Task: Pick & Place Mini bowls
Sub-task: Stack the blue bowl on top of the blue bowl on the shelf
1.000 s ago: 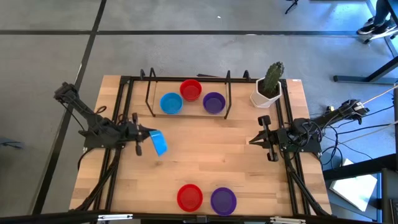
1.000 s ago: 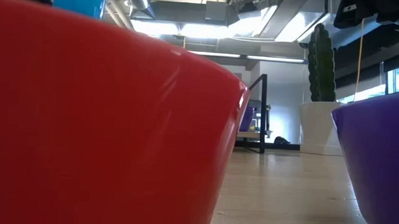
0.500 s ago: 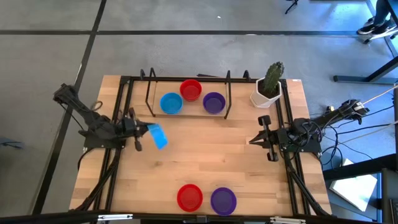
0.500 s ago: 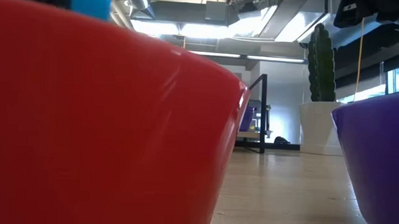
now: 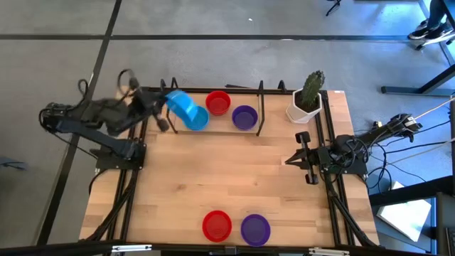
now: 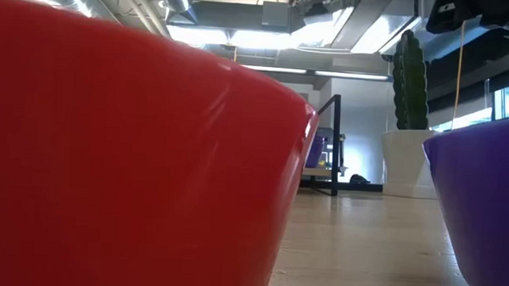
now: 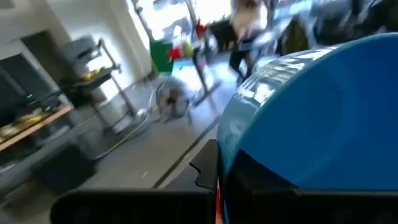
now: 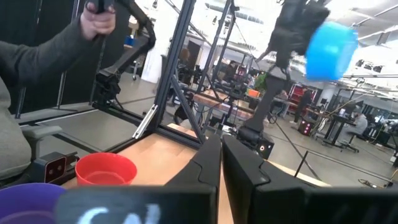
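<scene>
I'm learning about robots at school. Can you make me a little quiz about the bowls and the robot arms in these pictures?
1. True or false: the left gripper holds a blue bowl lifted above the table.
2. How many bowls sit at the table's near edge? A) one B) two C) four
3. Fill in: the white pot holds a ____.

Key: 1 true. 2 B, a red bowl and a purple bowl. 3 cactus. The right gripper waits shut at the right side.
</scene>
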